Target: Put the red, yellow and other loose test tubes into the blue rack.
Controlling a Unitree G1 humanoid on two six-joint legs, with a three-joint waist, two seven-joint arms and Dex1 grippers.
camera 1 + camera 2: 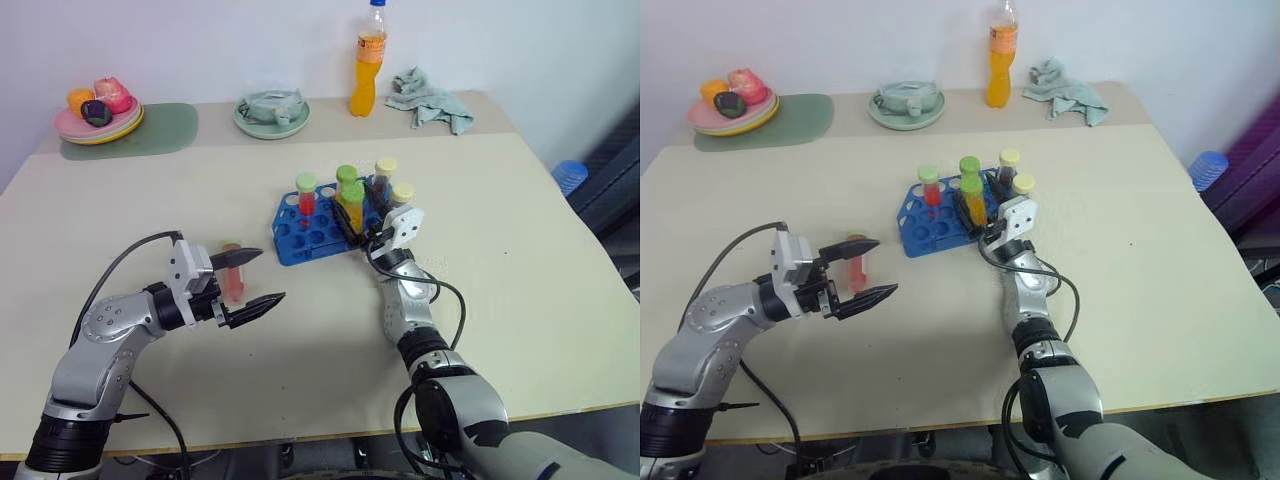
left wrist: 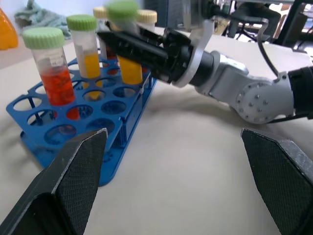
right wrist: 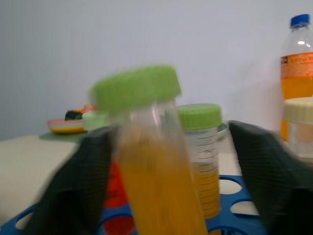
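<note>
Right gripper (image 1: 352, 222) is at the blue rack (image 1: 300, 236), fingers parted on either side of a yellow tube (image 3: 156, 181) with a green cap that stands in the rack, tilted. Left gripper (image 1: 252, 278) hangs wide open and empty over the table (image 1: 520, 270), a red tube (image 1: 232, 273) lying just beyond it.

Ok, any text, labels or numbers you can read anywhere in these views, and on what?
None can be read.
Orange drink bottle: label print blurred, unreadable.
Green-capped test tube in the blue rack: printed graduation lines, no legible numbers.
Red-filled test tube: faint marks, too blurred to read.
</note>
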